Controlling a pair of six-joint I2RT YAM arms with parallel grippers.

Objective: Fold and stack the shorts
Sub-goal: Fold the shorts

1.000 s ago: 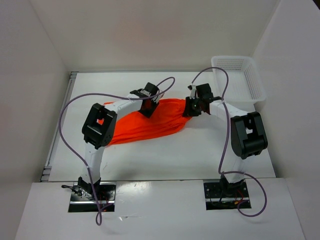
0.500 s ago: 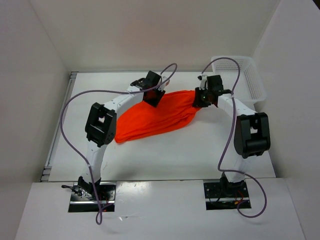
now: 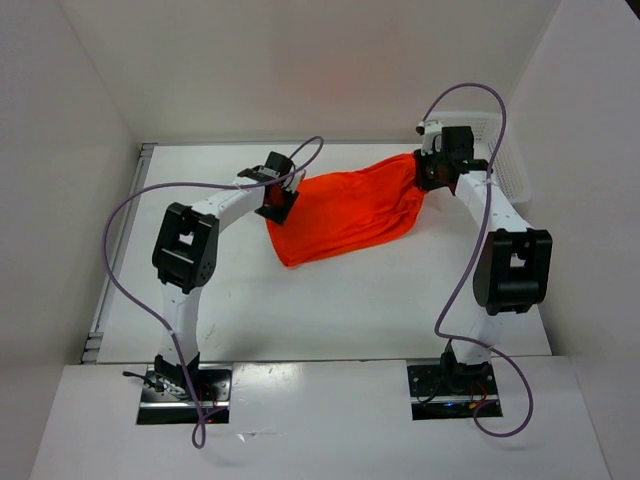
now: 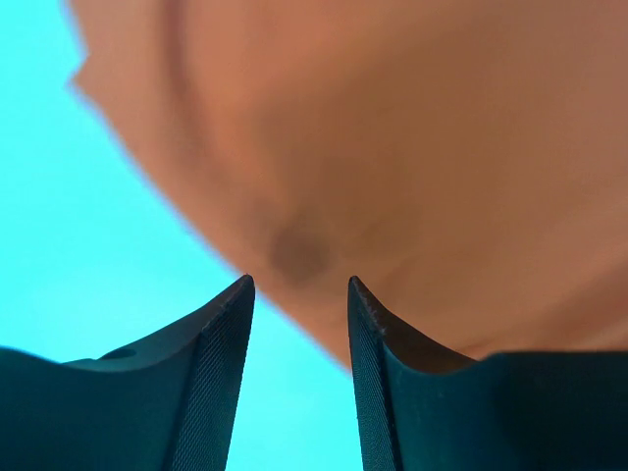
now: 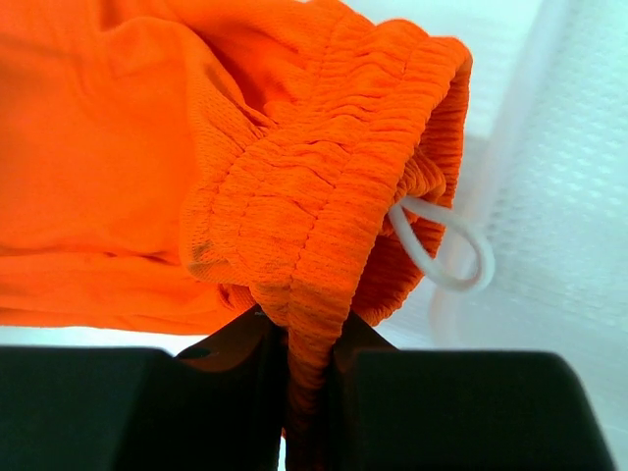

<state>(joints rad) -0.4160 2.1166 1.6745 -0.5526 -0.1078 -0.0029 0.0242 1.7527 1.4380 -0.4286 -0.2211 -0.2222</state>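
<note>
Over the last second the right gripper (image 3: 432,172) has dragged the shorts (image 3: 345,210) across the table (image 3: 350,300) from the middle toward 1 o'clock, just beside the basket (image 3: 512,165). Its fingers are pinched tight on the gathered waistband (image 5: 324,196), with the drawstring (image 5: 446,250) dangling. The left gripper (image 3: 278,200) sits at the cloth's 9 o'clock edge, and its wrist view shows the fingers spread with nothing between them. The cloth lies skewed and rumpled, but I judge it is already folded in half lengthwise.

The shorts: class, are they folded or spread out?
Partly folded: the shorts are folded in half lengthwise, waistband pinched by the right gripper.
</note>
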